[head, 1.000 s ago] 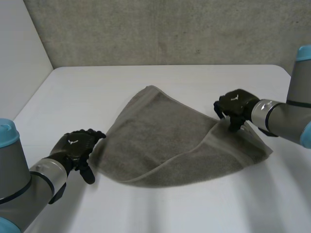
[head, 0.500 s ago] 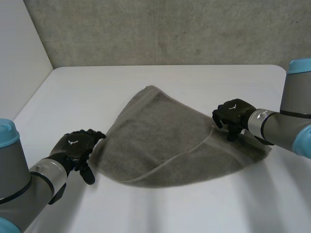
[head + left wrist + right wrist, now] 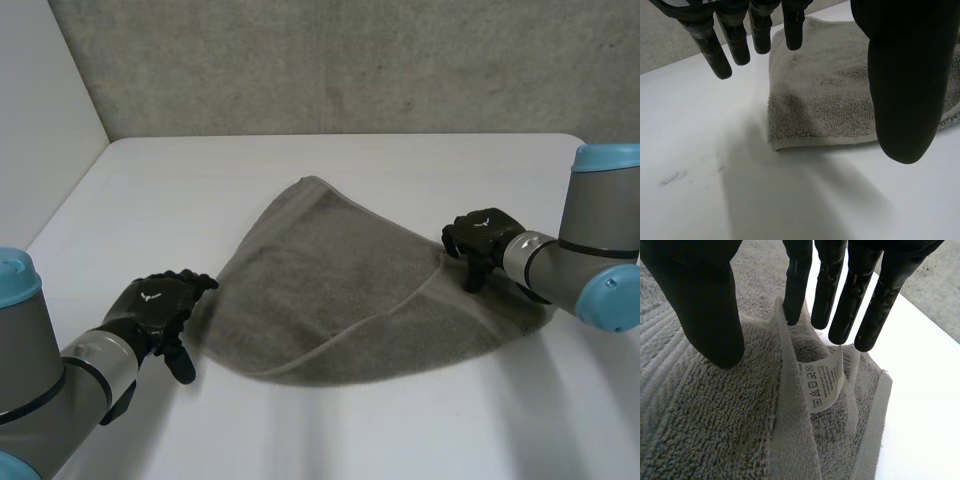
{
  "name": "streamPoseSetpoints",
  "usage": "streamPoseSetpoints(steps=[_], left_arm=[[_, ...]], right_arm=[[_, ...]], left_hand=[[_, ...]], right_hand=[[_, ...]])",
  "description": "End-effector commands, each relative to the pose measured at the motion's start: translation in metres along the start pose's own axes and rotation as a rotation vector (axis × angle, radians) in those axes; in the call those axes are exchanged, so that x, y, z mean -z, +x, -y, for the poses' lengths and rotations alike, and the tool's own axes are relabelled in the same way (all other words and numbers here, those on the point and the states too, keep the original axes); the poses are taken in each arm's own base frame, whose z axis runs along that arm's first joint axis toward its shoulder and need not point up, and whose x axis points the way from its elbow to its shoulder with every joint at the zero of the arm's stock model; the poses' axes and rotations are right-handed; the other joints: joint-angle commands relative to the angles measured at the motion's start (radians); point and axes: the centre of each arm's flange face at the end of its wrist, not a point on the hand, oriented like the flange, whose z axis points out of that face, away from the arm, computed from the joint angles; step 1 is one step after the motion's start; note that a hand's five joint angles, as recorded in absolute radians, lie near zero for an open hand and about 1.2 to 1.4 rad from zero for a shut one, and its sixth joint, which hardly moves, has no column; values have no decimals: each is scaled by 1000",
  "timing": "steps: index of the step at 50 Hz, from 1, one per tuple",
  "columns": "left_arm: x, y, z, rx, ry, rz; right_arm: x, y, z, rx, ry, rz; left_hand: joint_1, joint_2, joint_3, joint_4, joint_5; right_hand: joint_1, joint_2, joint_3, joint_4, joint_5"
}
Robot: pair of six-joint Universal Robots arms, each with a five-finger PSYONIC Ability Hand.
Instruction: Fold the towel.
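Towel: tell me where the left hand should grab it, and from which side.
Take the towel by its corner nearest the left hand, coming in low from the table beside it. Its hemmed edge lies flat and uncovered there, likely easiest to pinch.

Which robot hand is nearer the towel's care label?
Right. The care label lies at the right robot hand's fingertips; the left robot hand is beside the towel's opposite edge.

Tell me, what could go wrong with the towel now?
One: the right hand rests straight fingers at the folded corner of the grey terry towel, by the white care label; lifting away might drag that corner crooked. Two: the left hand hovers open beside another corner, holding nothing, so the towel could slide on the white table.
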Motion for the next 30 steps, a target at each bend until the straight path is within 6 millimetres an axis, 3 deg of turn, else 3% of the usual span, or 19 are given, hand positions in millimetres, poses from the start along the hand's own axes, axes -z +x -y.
streamPoseSetpoints(steps=[1, 8, 9, 11, 12, 13, 14, 16, 17, 19, 20, 22, 25, 27, 30], left_arm=[[0, 0, 0, 1, 0, 1], [0, 0, 0, 1, 0, 1], [0, 0, 0, 0, -1, 0], [0, 0, 0, 0, -1, 0], [0, 0, 0, 0, -1, 0], [0, 0, 0, 0, -1, 0], [0, 0, 0, 0, -1, 0], [0, 1, 0, -1, -1, -3], [0, 1, 0, -1, -1, -3], [1, 1, -1, -1, -2, -6], [1, 1, -1, -1, -2, -6], [1, 2, -1, -2, -1, -11], [1, 2, -1, -2, -3, -11], [1, 2, -1, -2, -3, -13], [0, 3, -1, -2, 1, -17]], right_arm=[[-9, -5, -1, 7, 3, -1], [-16, -5, -6, -12, -15, -19], [-17, -6, -5, -13, -13, -18], [-15, -11, 0, -15, 1, -6], [-15, -11, 0, -15, 1, -6], [-13, -11, 5, -20, 16, -9], [-13, -11, 5, -20, 16, -9], [-1, -4, 27, -55, 73, -27], [-1, -4, 27, -55, 74, -27], [20, 5, 56, -113, 156, -43], [20, 5, 56, -114, 157, -43], [45, 14, 85, -153, 249, -43], [60, 18, 98, -166, 294, -41], [85, 20, 117, -169, 366, -36], [100, 20, 125, -172, 395, -35]], left_hand=[[9, 19, 17, 19, 14], [9, 19, 17, 19, 14], [9, 19, 17, 19, 14], [9, 19, 17, 19, 14], [9, 19, 17, 19, 14], [9, 19, 17, 19, 14], [9, 19, 17, 19, 14], [9, 19, 17, 19, 14], [9, 19, 17, 19, 14], [9, 19, 17, 19, 14], [9, 19, 17, 19, 14], [9, 19, 17, 19, 14], [9, 19, 17, 19, 14], [9, 19, 17, 19, 14], [6, 16, 14, 16, 11]], right_hand=[[58, -28, -8, -4, -10], [73, -13, 6, 10, 5], [131, 45, 64, 69, 63], [525, 440, 459, 463, 457], [528, 442, 461, 466, 460], [788, 702, 722, 726, 720], [791, 705, 724, 729, 723], [791, 705, 724, 729, 723], [791, 705, 724, 729, 723], [791, 705, 724, 729, 723], [791, 705, 724, 729, 723], [791, 705, 724, 729, 723], [791, 705, 724, 729, 723], [791, 705, 724, 729, 723], [791, 705, 724, 729, 723]])
